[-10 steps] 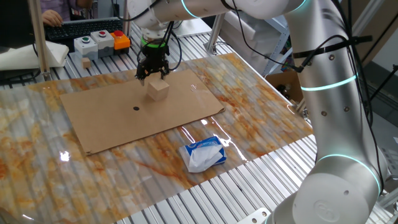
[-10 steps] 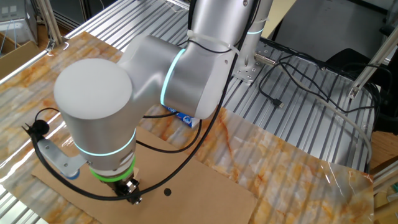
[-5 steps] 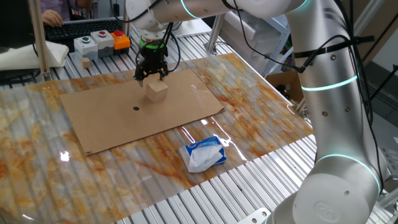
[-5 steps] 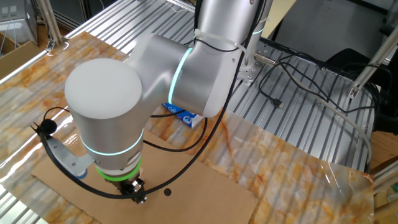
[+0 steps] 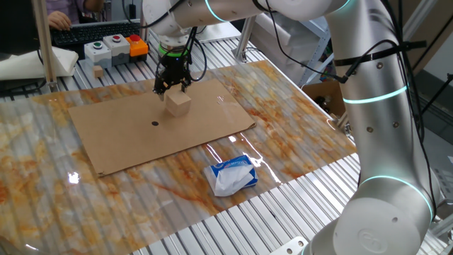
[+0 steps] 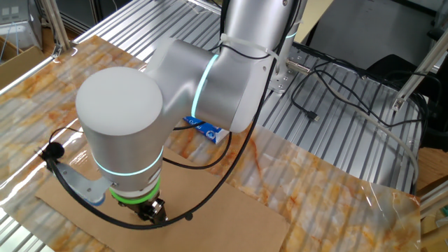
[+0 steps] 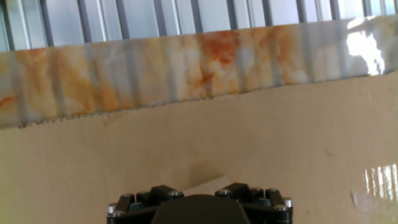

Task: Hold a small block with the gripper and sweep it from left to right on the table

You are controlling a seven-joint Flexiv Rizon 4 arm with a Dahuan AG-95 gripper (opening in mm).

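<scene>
The small block [image 5: 179, 103], a pale tan wooden cube, sits on the brown cardboard sheet [image 5: 141, 134] that lies on the table [image 5: 297, 134]. My gripper [image 5: 173, 85], black with a green ring, hangs just above and behind the block. Its fingers look spread about a block's width apart and do not grip it. In the hand view only a pale sliver of the block [image 7: 202, 184] shows above the black gripper body. In the other fixed view the arm covers the block, and only the gripper's tip [image 6: 155, 213] shows over the cardboard.
A white-and-blue soft packet [image 5: 230, 177] lies on the marbled sheet in front of the cardboard. A button box [image 5: 113, 48] and another small wooden block [image 5: 98, 72] stand at the far left edge. An open cardboard box [image 5: 327, 95] is at the right.
The gripper has shifted a little over the block. The block stays on the cardboard.
</scene>
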